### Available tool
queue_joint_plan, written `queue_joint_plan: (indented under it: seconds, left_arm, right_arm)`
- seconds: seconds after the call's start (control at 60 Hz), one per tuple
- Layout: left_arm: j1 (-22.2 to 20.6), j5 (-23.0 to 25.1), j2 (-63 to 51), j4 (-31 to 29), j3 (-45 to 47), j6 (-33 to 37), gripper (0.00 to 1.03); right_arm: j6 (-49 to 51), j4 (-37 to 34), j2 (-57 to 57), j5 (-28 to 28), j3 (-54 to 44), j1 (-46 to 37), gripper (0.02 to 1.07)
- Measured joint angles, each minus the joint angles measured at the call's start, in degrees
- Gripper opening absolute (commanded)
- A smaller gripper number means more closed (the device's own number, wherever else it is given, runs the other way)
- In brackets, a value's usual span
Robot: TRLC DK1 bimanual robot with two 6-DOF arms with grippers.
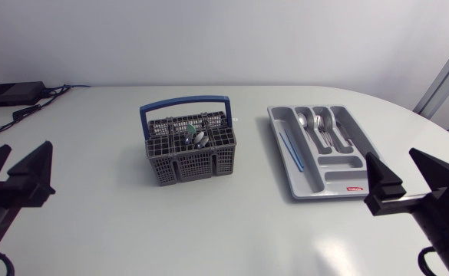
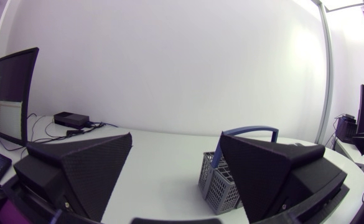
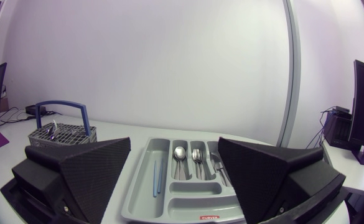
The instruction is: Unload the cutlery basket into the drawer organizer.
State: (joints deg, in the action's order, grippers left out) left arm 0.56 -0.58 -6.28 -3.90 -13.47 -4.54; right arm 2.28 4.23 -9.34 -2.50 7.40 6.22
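Note:
A grey cutlery basket (image 1: 189, 153) with a blue handle (image 1: 184, 103) stands mid-table, several pieces of cutlery (image 1: 194, 137) upright inside. To its right lies the grey drawer organizer (image 1: 341, 163), holding spoons (image 1: 308, 121), forks (image 1: 328, 127) and two blue sticks (image 1: 289, 149). My left gripper (image 1: 26, 151) is open at the near left, well away from the basket (image 2: 221, 182). At the near right, in front of the organizer (image 3: 169, 200), my right gripper (image 1: 393, 157) is open too. Nothing is between the fingers of the left gripper (image 2: 175, 142) or the right gripper (image 3: 174, 147). The right wrist view also shows the basket (image 3: 60, 132), beyond the right gripper's finger.
A black box (image 1: 13, 93) with cables sits at the table's back left corner, also seen as the box (image 2: 70, 118) in the left wrist view. Bare white tabletop (image 1: 232, 222) stretches between the two grippers in front of the basket and organizer.

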Motion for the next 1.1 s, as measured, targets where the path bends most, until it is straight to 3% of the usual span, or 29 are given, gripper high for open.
queue_joint_plan:
  seconds: [0.25, 0.45, 0.533, 0.65, 0.767, 0.883, 0.967, 1.033, 1.1]
  left_arm:
    - [-1.7, -0.2, -21.6, -1.0, -10.4, 0.0, 0.96]
    - [-2.3, -0.3, -39.7, -9.9, -20.6, 0.0, 0.93]
    - [-2.4, -0.4, -46.9, -14.9, -26.1, 1.2, 0.93]
    - [-3.7, -0.6, -56.2, -20.0, -32.6, 8.0, 0.93]
    - [-4.9, 0.4, -62.9, -21.7, -34.8, 12.2, 0.91]
    - [-5.2, 6.7, -67.7, -21.7, -34.9, 15.3, 0.7]
    - [-5.0, 11.0, -70.0, -20.6, -34.9, 16.8, 0.5]
    - [-4.4, 14.1, -71.0, -18.0, -34.9, 17.8, 0.39]
    - [-3.5, 16.7, -71.8, -15.7, -34.9, 18.3, 0.3]
  right_arm:
    - [0.0, 3.4, -14.3, -0.6, 6.9, 3.4, 1.02]
    - [-0.8, 4.9, -31.0, -0.8, 13.8, 4.7, 1.02]
    - [-0.8, 3.5, -37.9, -0.8, 17.3, 5.5, 1.02]
    - [0.6, -1.1, -47.0, -0.9, 23.5, 6.5, 1.02]
    - [4.8, -7.6, -55.5, 4.4, 29.9, 6.4, 1.02]
    - [7.9, -11.7, -62.9, 9.0, 34.2, 6.4, 1.01]
    - [8.5, -11.6, -67.3, 12.2, 35.8, 6.4, 0.8]
    - [8.5, -10.7, -70.3, 15.0, 37.0, 6.4, 0.42]
    - [8.4, -8.2, -73.0, 17.5, 38.2, 6.4, 0.21]
